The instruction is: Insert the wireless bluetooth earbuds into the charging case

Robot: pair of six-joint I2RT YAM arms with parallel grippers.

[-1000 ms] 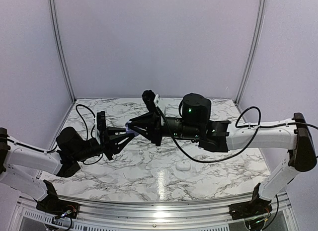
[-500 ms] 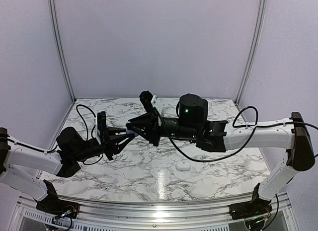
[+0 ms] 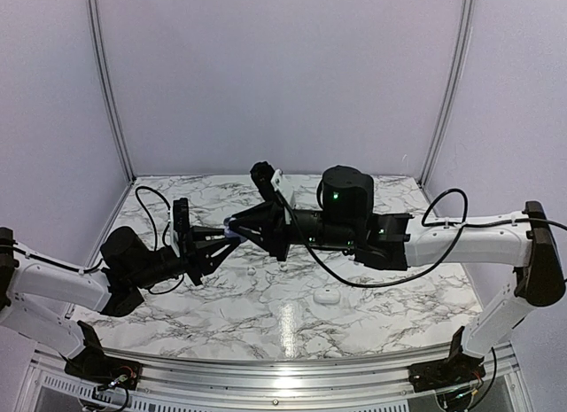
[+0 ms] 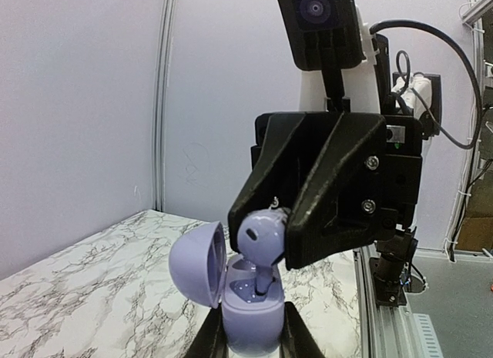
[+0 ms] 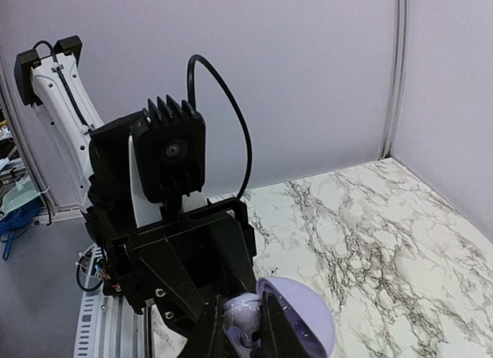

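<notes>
Right pincer (image 3: 235,228) above marbled table (image 3: 266,316), lilac walls (image 3: 283,75)

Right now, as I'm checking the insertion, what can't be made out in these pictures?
- Left wrist: the stem tip of the earbud, sunk into the open lilac case; seated or not is unclear.
- Right wrist: the lower part of the case, cut off by the lower edge.
- Top external: the white object on the table, too small to make out.

Lilac charging case (image 4: 250,321) and earbud (image 4: 260,236); grey-veined white marble table (image 3: 266,307).
</notes>
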